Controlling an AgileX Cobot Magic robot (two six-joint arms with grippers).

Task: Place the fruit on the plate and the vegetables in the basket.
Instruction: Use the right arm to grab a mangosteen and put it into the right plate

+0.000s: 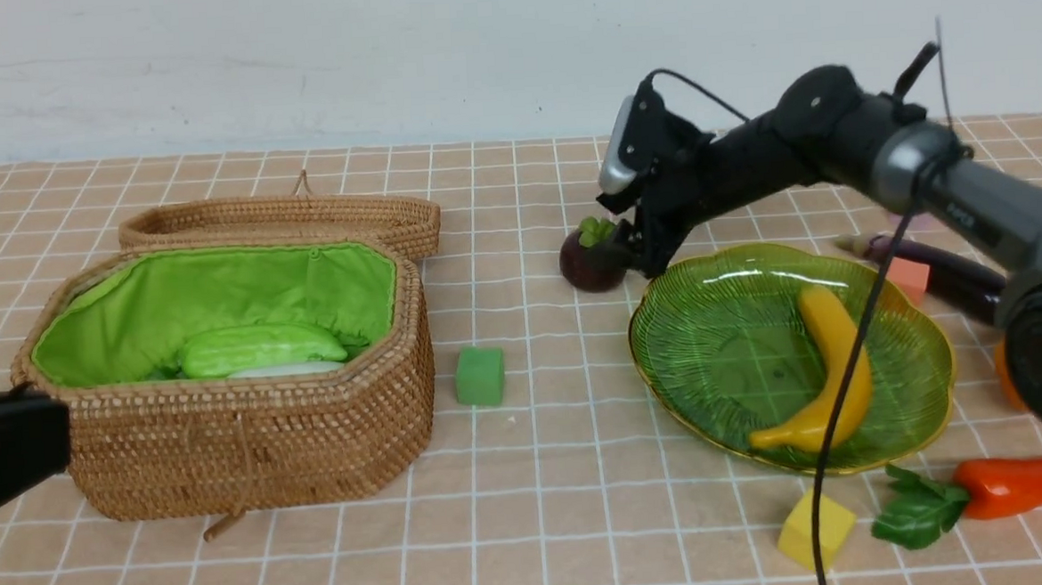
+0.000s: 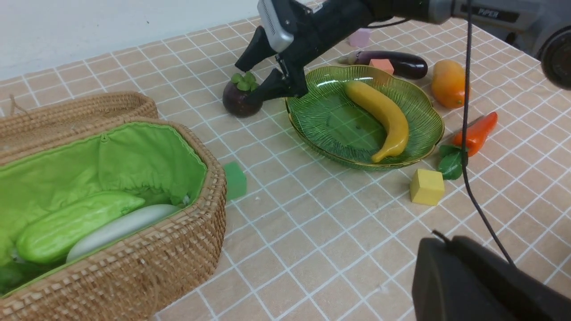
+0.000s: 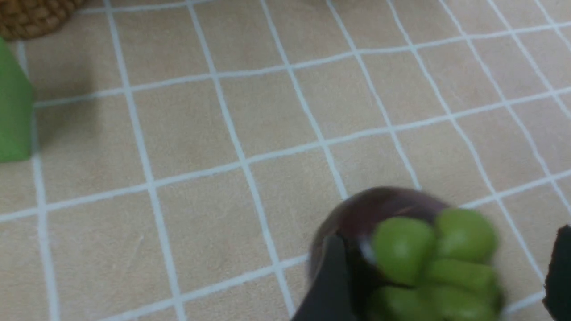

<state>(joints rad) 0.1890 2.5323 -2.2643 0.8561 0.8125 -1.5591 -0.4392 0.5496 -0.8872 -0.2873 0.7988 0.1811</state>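
Front view: one banana (image 1: 832, 365) on plate (image 1: 702, 345); one gourd (image 1: 261, 348), one radish (image 1: 284, 370) in basket (image 1: 253, 449).

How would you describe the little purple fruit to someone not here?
Find the ribbed green glass plate holding the yellow banana. Off its far left rim sits a dark-purple mangosteen: round, unlike the long purple eggplant, with a green leafy cap.

The beige tabletop (image 1: 532, 506) has white grid lines. Brown woven basket (image 1: 253, 449) lined bright green; ribbed green plate (image 1: 711, 345); yellow banana (image 1: 831, 330); dark-purple mangosteen (image 1: 587, 271), green cap.
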